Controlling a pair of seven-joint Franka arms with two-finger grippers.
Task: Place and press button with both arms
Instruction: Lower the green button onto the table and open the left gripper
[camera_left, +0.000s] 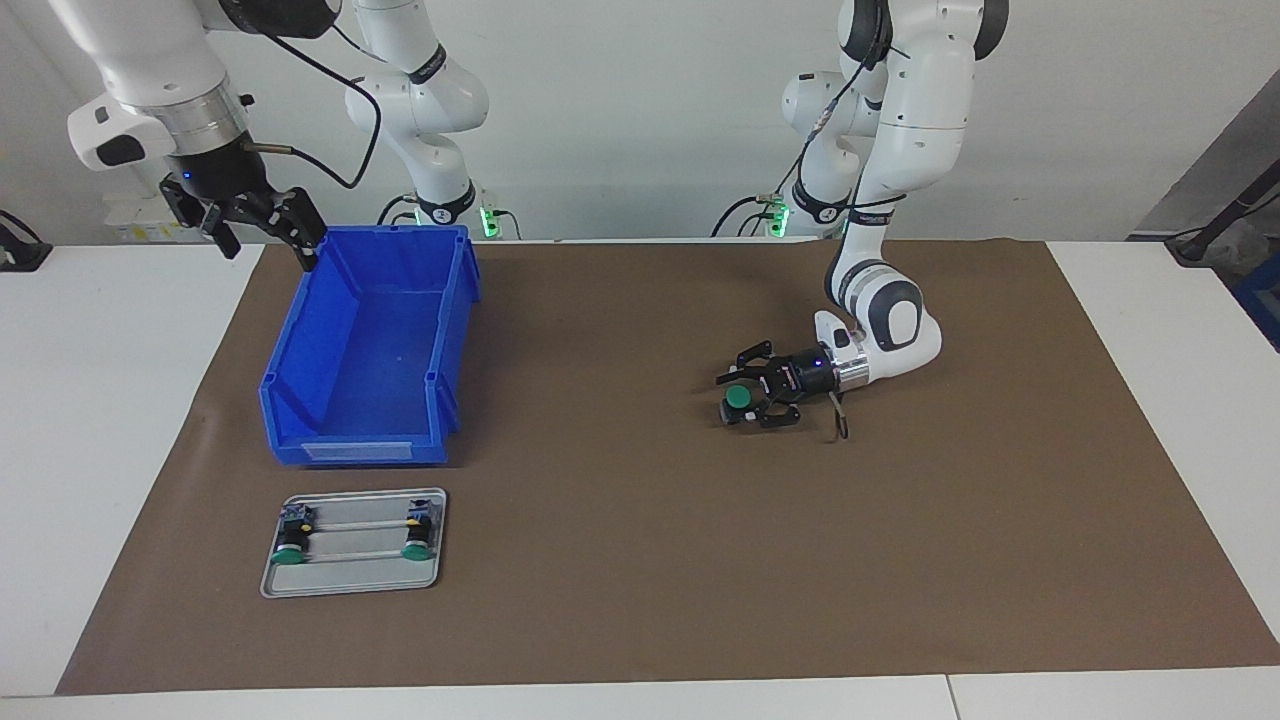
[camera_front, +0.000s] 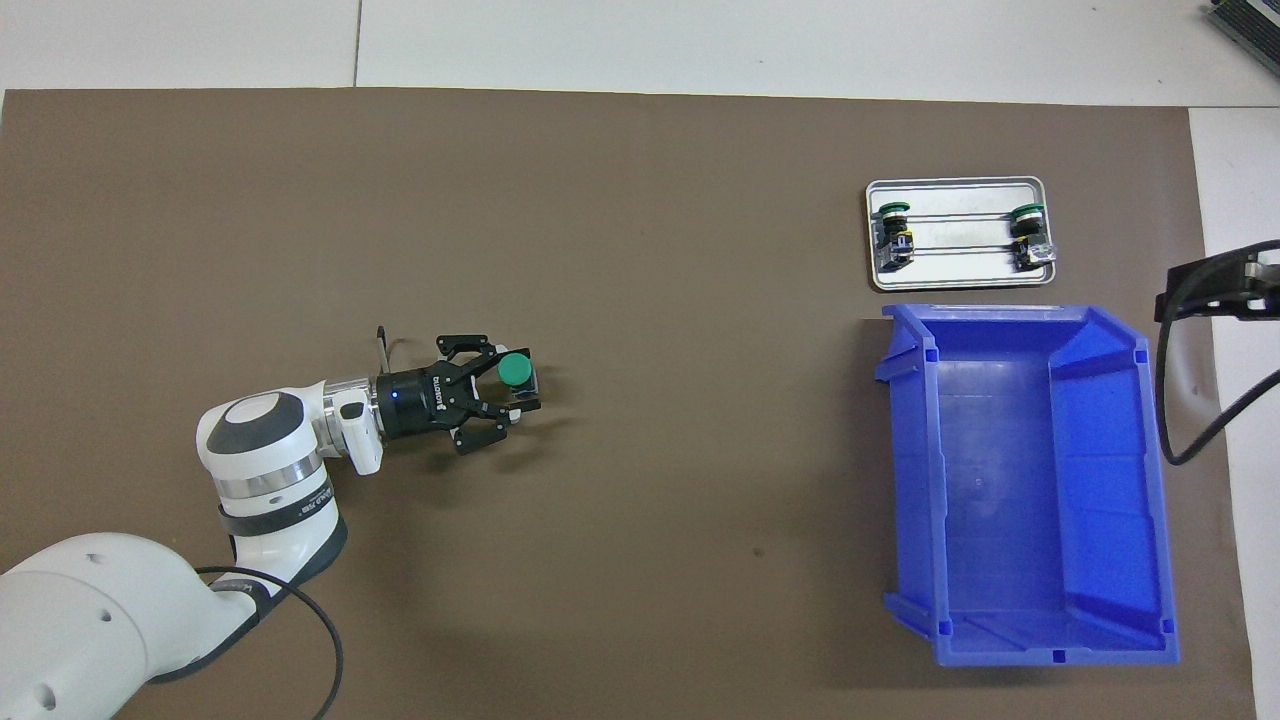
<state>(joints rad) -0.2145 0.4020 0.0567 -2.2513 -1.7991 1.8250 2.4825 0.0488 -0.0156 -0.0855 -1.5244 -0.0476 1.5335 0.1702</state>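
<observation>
Lying low on the brown mat, the left gripper has its fingers spread wide around the green-capped button, which stands upright between them. Waiting raised beside the blue bin, the right gripper stands open.

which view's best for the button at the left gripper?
Overhead: the button shows its green cap in full, with the left gripper around it low over the mat. Facing view shows the same cap, partly crowded by the jaws.
</observation>
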